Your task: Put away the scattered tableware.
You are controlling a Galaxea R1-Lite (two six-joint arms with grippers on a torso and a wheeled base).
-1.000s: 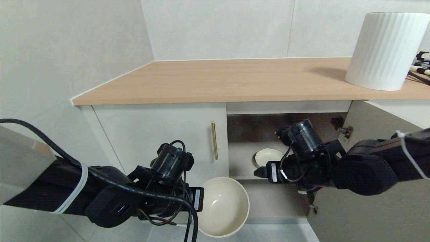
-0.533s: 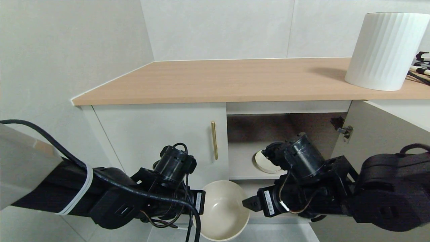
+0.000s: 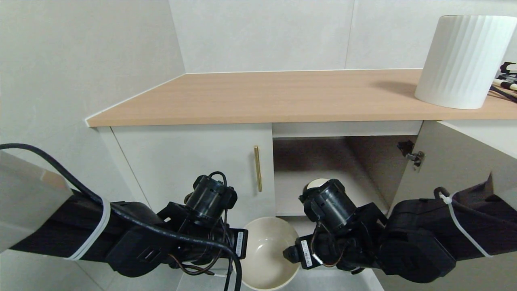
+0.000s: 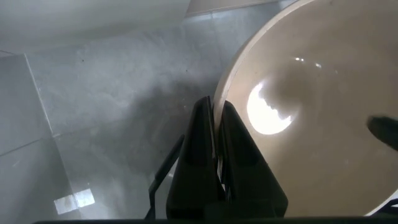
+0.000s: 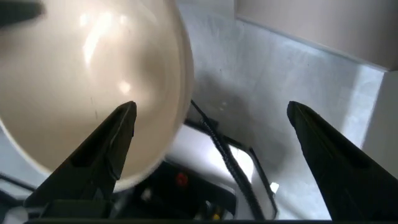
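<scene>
My left gripper (image 4: 214,109) is pinched shut on the rim of the cream bowl (image 3: 264,254); the bowl hangs straight out past its fingertips, opening tipped up toward the head cam, low in front of the open cupboard (image 3: 375,161); my right gripper (image 5: 210,112) is spread wide and holding nothing; one finger sits over the bowl's opposite rim, can't tell if it's touching, the other is out over the floor (image 5: 261,74); a small cream dish (image 3: 317,182) sits on the cupboard shelf (image 3: 291,194) just behind the right wrist

Kitchen: wooden countertop (image 3: 282,95), tiled wall (image 3: 258,34), open cabinet (image 3: 319,173) below.
</scene>
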